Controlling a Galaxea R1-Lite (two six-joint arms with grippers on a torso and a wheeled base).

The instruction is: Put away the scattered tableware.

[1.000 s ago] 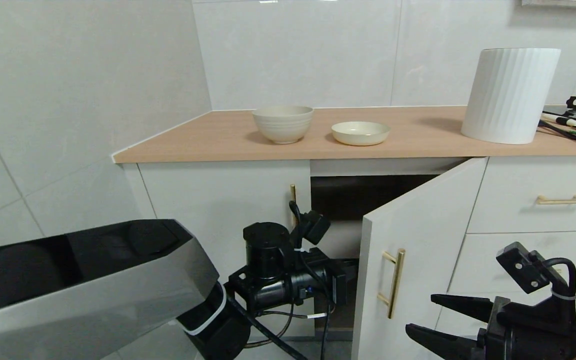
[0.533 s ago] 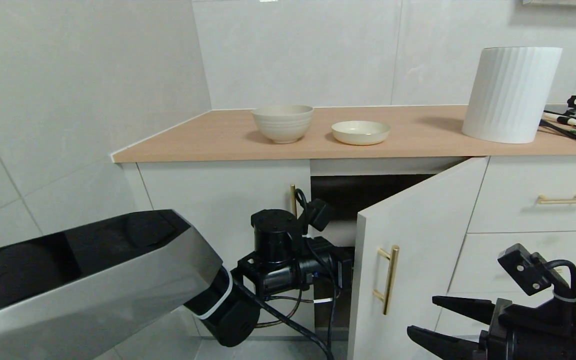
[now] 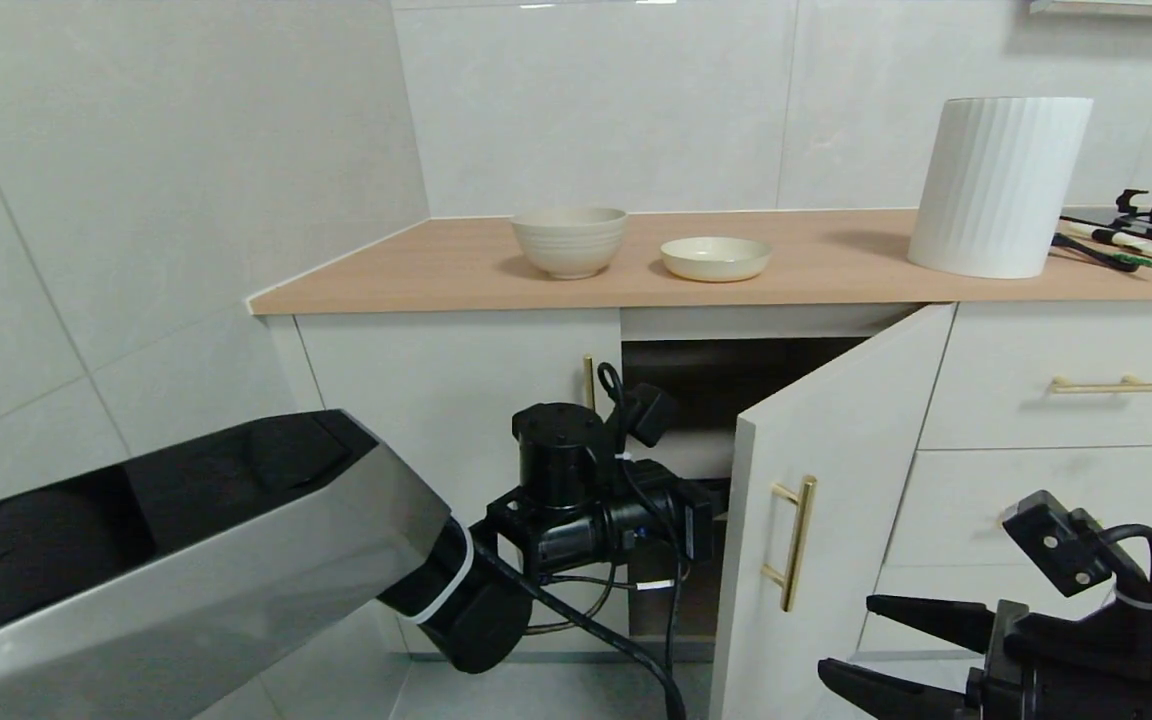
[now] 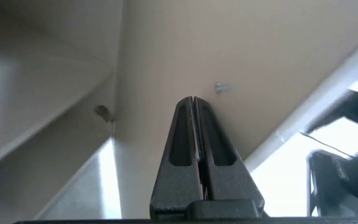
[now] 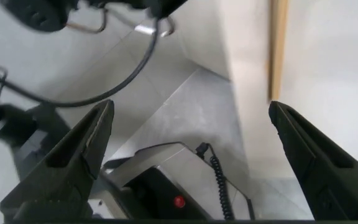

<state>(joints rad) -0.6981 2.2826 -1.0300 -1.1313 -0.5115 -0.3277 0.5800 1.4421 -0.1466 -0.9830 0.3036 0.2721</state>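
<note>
I find no lettering, number, label or sign that I can read on anything in front of me.
</note>
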